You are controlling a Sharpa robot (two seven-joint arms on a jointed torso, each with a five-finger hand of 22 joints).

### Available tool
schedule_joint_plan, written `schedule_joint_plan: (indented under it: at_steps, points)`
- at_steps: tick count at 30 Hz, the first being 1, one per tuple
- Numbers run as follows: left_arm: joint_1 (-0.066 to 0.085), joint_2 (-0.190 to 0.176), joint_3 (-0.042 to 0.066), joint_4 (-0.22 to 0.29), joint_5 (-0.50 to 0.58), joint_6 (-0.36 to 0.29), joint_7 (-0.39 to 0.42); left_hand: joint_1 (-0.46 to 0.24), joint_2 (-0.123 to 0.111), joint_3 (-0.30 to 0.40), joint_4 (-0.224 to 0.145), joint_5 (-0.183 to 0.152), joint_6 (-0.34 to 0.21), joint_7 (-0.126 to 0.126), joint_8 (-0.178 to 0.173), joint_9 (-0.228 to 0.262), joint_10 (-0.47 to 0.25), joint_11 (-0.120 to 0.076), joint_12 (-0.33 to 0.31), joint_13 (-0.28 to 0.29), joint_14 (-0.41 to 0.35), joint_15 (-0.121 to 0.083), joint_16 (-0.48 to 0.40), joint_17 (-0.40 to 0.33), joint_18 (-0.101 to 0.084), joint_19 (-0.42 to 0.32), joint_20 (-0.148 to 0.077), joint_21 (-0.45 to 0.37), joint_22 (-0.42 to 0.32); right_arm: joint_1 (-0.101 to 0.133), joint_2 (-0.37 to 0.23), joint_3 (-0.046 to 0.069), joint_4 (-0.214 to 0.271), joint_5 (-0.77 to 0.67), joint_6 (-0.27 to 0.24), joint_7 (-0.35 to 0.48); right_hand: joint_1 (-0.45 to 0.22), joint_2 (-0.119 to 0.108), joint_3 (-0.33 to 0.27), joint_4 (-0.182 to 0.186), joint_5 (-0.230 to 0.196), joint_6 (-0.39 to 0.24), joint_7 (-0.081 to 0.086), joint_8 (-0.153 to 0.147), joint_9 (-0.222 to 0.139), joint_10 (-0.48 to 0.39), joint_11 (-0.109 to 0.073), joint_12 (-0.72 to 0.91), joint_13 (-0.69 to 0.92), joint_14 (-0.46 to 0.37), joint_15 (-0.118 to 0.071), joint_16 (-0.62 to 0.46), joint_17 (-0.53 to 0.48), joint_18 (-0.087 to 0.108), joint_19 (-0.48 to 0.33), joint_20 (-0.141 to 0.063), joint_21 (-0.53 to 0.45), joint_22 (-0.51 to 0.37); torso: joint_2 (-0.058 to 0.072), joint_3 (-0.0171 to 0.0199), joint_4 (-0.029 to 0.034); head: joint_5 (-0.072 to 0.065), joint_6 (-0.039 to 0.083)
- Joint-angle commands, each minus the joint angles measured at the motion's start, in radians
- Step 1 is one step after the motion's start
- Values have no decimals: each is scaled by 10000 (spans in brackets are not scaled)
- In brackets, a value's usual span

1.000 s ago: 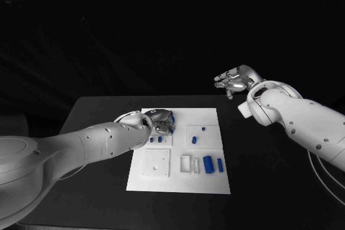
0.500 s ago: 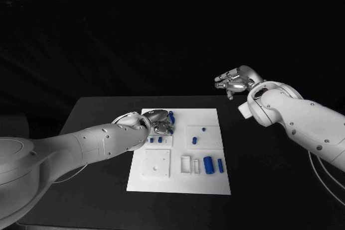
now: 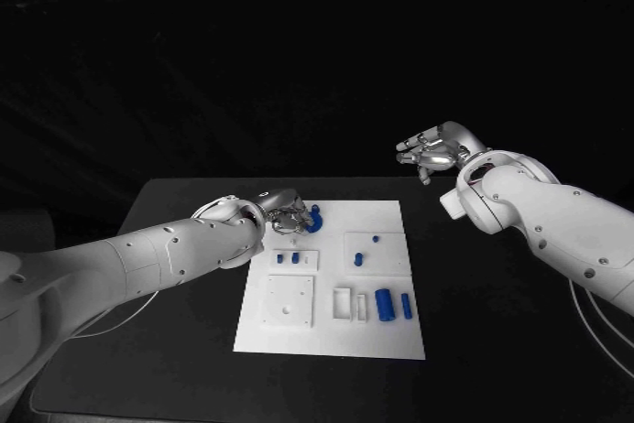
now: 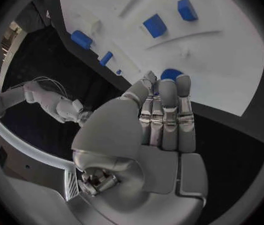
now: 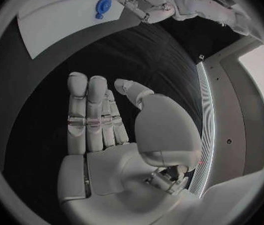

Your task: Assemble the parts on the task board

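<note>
Head view: left hand (image 3: 281, 212) fingers pinch a blue part (image 3: 314, 219) (right hand (image 3: 431, 148) fingers apart).

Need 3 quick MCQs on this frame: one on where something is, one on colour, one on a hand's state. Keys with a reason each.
1. Where is the left hand?
A. over the board's far left corner
B. over the board's near right corner
C. off the table

2. What colour are the small parts on the white board?
A. red
B. blue
C. green

3. How is the right hand?
A. holding a part
B. pressing on the board
C. raised, holding nothing

Key: 1 A, the head view shows it at the far left corner; 2 B, the pieces are blue; 3 C, its fingers are bare above the table.
</note>
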Motion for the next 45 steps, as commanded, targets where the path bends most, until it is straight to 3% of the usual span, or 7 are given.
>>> schedule_joint_plan:
  at_steps: [1, 13, 23, 33, 45]
  points:
    - [85, -216, 60, 272, 315, 133, -42, -71, -38, 26, 25, 25, 18, 19, 34, 22, 5, 20, -22, 4, 15, 36, 40, -2, 11, -87, 12, 61, 206, -3, -13, 0, 9, -40, 122, 73, -44, -31, 37, 27, 35, -13, 64, -13, -5, -47, -14, -50, -14, 7, 62, 32, -9, 195, 14, 21, -58, 422, 4, -12, 14, 16, -11]
    - [179, -752, 127, 573, -75, 477, -243, -6, -71, -49, 47, -109, 41, 12, 34, 18, 4, 15, -21, 4, -24, 39, 33, -16, -3, -128, 17, 67, 199, -4, -57, 0, 10, -40, 133, 67, -44, -31, 37, 27, 35, -13, 64, -13, -5, -47, -14, -50, -14, 7, 62, 32, -9, 195, 14, 21, -58, 422, 13, -14, -10, 64, -24]
    - [80, -639, 72, 373, -944, 460, -211, 22, -103, -74, 40, -108, 16, 14, 27, 8, -19, 22, -22, 4, -48, 45, 27, -25, -7, -152, 20, 63, 197, -4, -52, 0, 16, -40, 152, 63, -44, -31, 37, 27, 35, -13, 64, -13, -5, -47, -14, -50, -14, 7, 62, 32, -9, 195, 14, 21, -58, 422, 17, -2, -37, 139, -35]
    - [-48, -609, 34, 161, -1152, 495, -224, 54, -100, -64, 30, -61, 31, 21, 30, 10, 0, 19, -20, 4, -43, 41, 31, -31, 2, -149, 16, 80, 203, -4, -65, 0, 14, -40, 161, 60, -42, -24, 34, 27, 42, -3, 63, -13, -5, -53, -13, -50, -15, 8, 63, 50, -33, 194, 32, 20, -72, 430, 11, 9, -25, 119, -59]
    - [-79, -677, -12, 320, -1176, 804, -275, 42, -95, -81, 46, -122, 40, 15, 29, 10, -1, 18, -22, 4, -51, 43, 30, -40, -2, -163, 20, 89, 197, -4, -77, 0, 27, -40, 164, 62, -42, -24, 34, 27, 42, -3, 63, -13, -5, -53, -13, -50, -15, 8, 63, 50, -33, 194, 32, 20, -72, 430, 12, 10, -37, 125, -73]
